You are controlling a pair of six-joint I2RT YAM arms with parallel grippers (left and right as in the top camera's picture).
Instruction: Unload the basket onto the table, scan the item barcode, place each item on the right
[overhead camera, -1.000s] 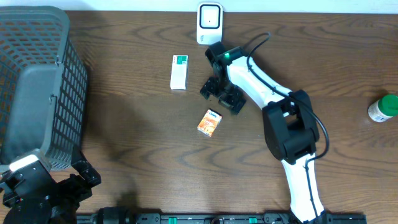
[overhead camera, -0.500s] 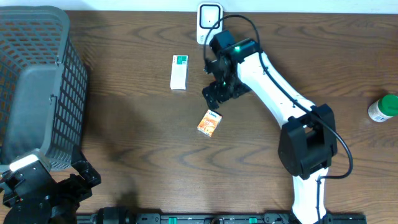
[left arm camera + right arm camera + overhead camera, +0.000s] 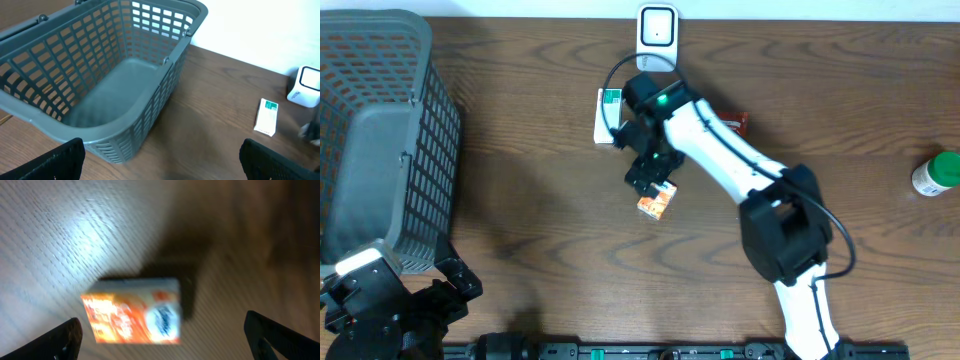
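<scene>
The small orange cardboard box lies flat on the dark wooden table, printed face up, near the middle and a little in front of the white barcode scanner that stands at the far edge. No barcode shows on the upper face. The wrist view is blurred, so the code may be underneath or on a side.

The right claw hangs directly over the box with its jaws spread as wide as they go and nothing in them. From its own camera, the box sits between the two fingers but closer to the left one.

The step in hand looks like the descent to grasp. It would go best if the claw first shifts sideways until the box is centred. It should then come straight down and close on the two opposite edges without pushing the light carton along the table. Once the box is lifted, it will probably need turning so the coded face looks at the scanner window.

A white-and-green carton lies just beside the arm and is best left untouched. The left claw waits wide open and empty in front of the grey plastic mesh basket.
</scene>
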